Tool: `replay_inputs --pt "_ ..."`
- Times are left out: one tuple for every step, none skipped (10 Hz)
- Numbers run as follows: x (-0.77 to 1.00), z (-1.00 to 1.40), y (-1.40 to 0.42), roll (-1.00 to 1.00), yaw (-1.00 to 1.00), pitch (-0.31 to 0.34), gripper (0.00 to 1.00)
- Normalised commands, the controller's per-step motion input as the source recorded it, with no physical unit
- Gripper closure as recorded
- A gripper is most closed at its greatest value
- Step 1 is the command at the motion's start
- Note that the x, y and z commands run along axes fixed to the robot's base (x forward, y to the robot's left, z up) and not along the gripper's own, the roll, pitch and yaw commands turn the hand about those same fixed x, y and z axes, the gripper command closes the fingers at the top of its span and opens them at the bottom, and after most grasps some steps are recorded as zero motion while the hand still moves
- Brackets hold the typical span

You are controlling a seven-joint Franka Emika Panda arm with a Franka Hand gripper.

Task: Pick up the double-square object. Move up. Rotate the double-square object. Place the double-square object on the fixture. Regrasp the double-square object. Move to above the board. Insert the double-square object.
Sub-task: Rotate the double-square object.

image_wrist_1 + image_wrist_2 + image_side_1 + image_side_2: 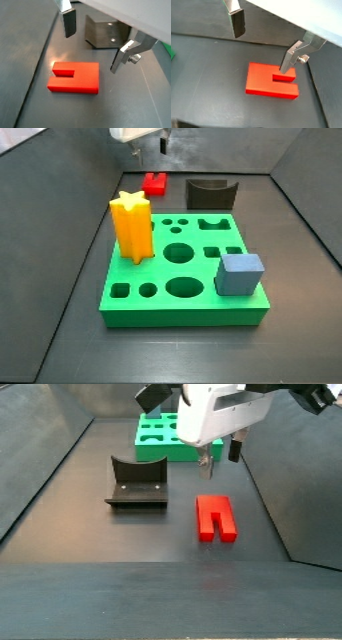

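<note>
A robot gripper (218, 456) is hovering above a dark grey desk (120, 534), its two fingers (68, 25) spread wide apart and holding nothing. The red block (217, 517) is lying flat on the desk just below the fingers, not touched by them; in both wrist views (270, 80) it sits between and beneath the open fingers with bare desk showing all around it. In a side view the fixture (136, 483), a dark notched bracket, is standing near the block, apart from it, with a clear strip of desk between them. The green board (181, 268) is lying beyond the fixture, well apart from the block, carrying an upright yellow star (131, 226) and a grey-blue cube (239, 274). Dark walls are rising along both sides of the desk, leaving a narrow band of open surface between the block and the nearer wall.
</note>
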Motion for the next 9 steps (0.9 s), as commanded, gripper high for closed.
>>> replay_inputs --pt "0.04 -0.01 0.0 0.0 1.0 -0.011 0.0" --pt "0.04 -0.01 0.0 0.0 1.0 -0.011 0.0" --pt "0.04 -0.01 0.0 0.0 1.0 -0.012 0.0" --pt "0.04 -0.01 0.0 0.0 1.0 -0.012 0.0" --pt "0.04 -0.01 0.0 0.0 1.0 -0.013 0.0" --pt "0.04 -0.01 0.0 0.0 1.0 -0.013 0.0" --pt "0.04 -0.01 0.0 0.0 1.0 -0.014 0.0" --pt "0.04 -0.01 0.0 0.0 1.0 -0.014 0.0" --pt "0.04 -0.01 0.0 0.0 1.0 -0.015 0.0"
